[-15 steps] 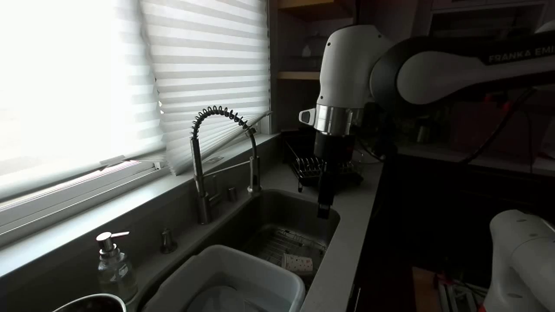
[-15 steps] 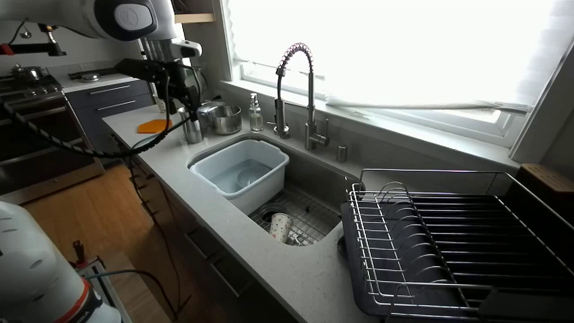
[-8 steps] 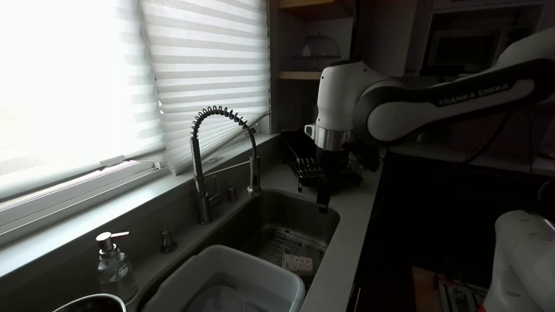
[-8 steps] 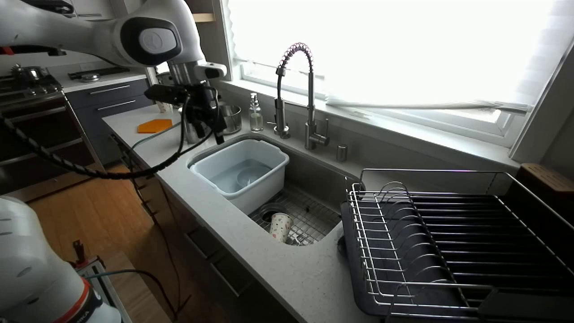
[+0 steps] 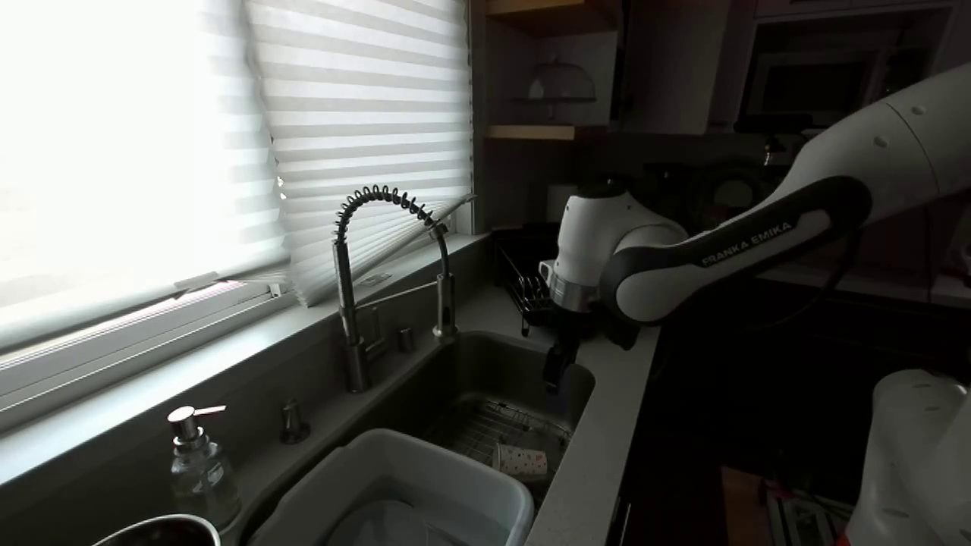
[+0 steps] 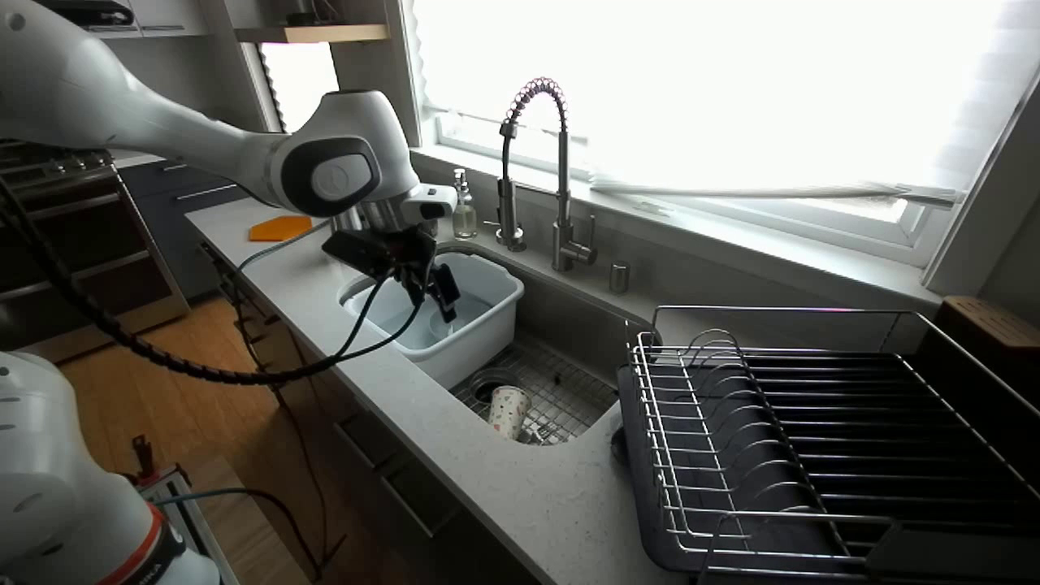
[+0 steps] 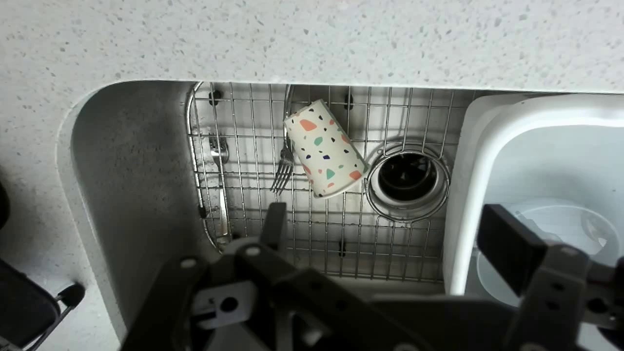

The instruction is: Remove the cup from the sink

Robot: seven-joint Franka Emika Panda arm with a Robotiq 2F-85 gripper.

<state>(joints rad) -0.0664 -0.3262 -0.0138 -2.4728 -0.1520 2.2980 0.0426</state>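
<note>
The cup (image 7: 326,148) is pale with coloured flecks. It lies on its side on the wire rack in the sink (image 7: 131,170), beside the drain. In both exterior views, the cup (image 5: 520,460) (image 6: 509,412) shows near the counter-side wall of the sink (image 6: 569,333). My gripper (image 7: 385,219) is open and empty, with its fingers wide apart. In an exterior view, the gripper (image 6: 445,301) is above the white tub's inner end, higher than the cup and apart from it.
A white tub (image 7: 468,195) fills one end of the sink. Forks (image 7: 282,170) lie on the rack by the cup. The coiled-spring faucet (image 6: 536,85) stands behind the sink. A dish rack (image 6: 731,439) and soap bottle (image 6: 464,213) stand on the counter.
The arm has come down, and my gripper has moved lower over the sink, closer to the cup. The cup has not moved.
</note>
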